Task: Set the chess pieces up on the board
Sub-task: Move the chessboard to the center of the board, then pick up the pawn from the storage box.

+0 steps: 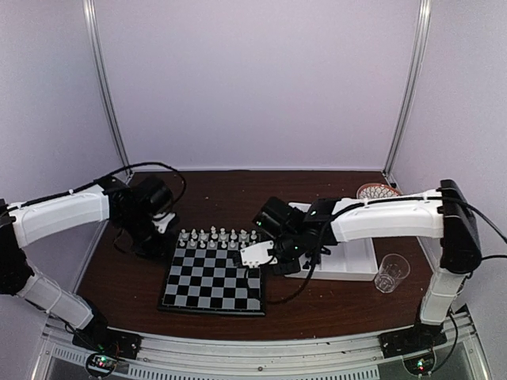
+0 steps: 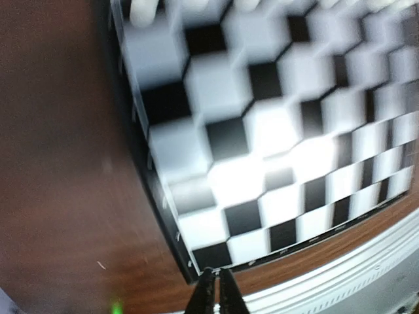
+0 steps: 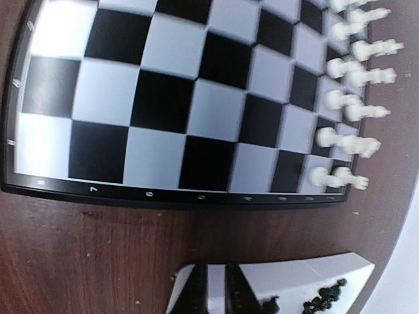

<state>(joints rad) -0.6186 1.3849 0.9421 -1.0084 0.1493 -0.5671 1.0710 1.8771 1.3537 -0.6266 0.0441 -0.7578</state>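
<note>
The board [image 1: 210,279] lies mid-table, with white chess pieces [image 1: 218,237] in two rows along its far side. My left gripper [image 1: 164,227] hangs by the board's far-left corner. In the left wrist view it [image 2: 216,271] is shut and empty over the corner of the board [image 2: 262,131]. My right gripper [image 1: 265,255] is at the board's right edge, beside a large white tray [image 1: 255,253]. In the right wrist view its jaws [image 3: 216,271] stand slightly apart beside that tray [image 3: 294,275], which holds black chess pieces [image 3: 324,297]. The white pieces [image 3: 347,98] line the board [image 3: 163,98].
The large white divided tray [image 1: 348,265] sits right of the board under my right arm. A clear glass [image 1: 391,271] stands at the right, and a patterned bowl [image 1: 377,191] at the back right. White walls close off the table.
</note>
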